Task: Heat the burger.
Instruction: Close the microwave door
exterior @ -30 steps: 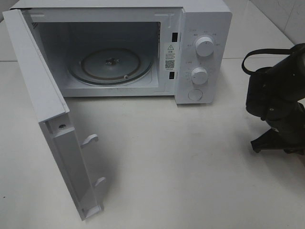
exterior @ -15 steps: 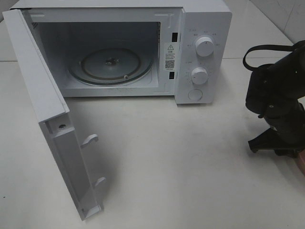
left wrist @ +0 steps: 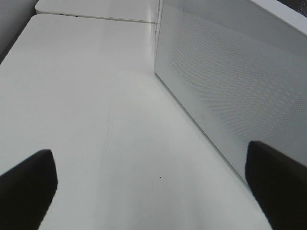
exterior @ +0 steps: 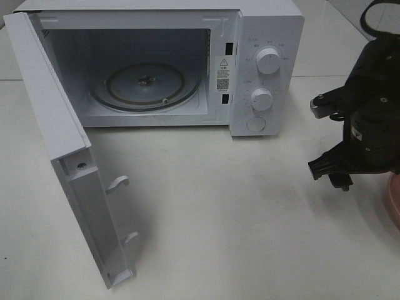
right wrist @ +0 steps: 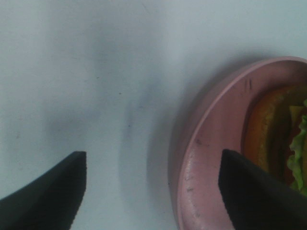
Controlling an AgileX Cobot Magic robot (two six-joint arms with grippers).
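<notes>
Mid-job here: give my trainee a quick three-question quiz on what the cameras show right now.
1. True or false: the microwave door is open.
2. What does the burger sit on? A) the glass turntable B) the pink plate C) the bare table
3. Fill in: the right gripper holds ____.

Key: 1 true; 2 B; 3 nothing, its jaws stand open with one finger over the plate's rim.
</notes>
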